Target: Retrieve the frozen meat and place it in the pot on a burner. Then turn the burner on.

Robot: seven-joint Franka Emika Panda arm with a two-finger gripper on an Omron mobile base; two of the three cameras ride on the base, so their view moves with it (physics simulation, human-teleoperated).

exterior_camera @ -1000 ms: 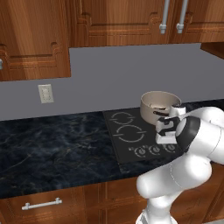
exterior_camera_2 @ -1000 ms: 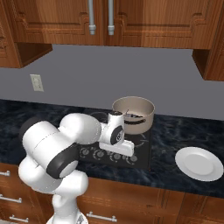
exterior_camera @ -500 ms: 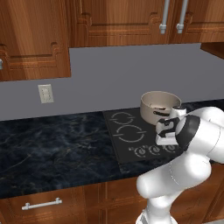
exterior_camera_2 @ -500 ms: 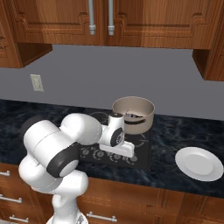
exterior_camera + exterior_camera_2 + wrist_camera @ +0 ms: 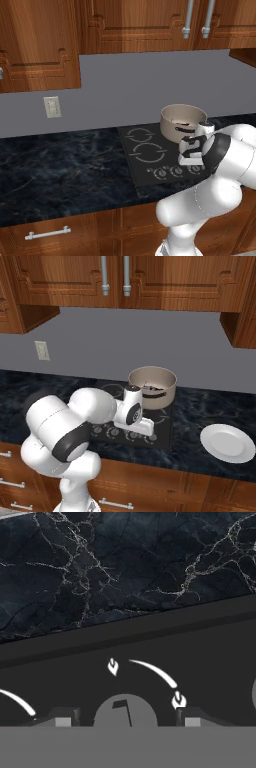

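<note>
The pot [image 5: 183,121] sits on the cooktop [image 5: 150,170], at its back right, over what looks like a rear burner, though the ring beneath it is hidden; something dark lies inside the pot, likely the meat, though it is too small to be sure; so the step in hand looks like the last one, turning the burner on. The gripper [image 5: 125,719] hangs low over the cooktop's front edge, right above a round knob [image 5: 125,711] with a pointer mark; its two fingertips [image 5: 62,718] stand apart, one on each side of the knob, not clamped on it. Next it should settle a touch lower, close on the knob and twist along the white arc beside it; whether this knob serves the pot's burner I cannot tell. A white plate [image 5: 227,442] lies on the counter, well right of the cooktop.
</note>
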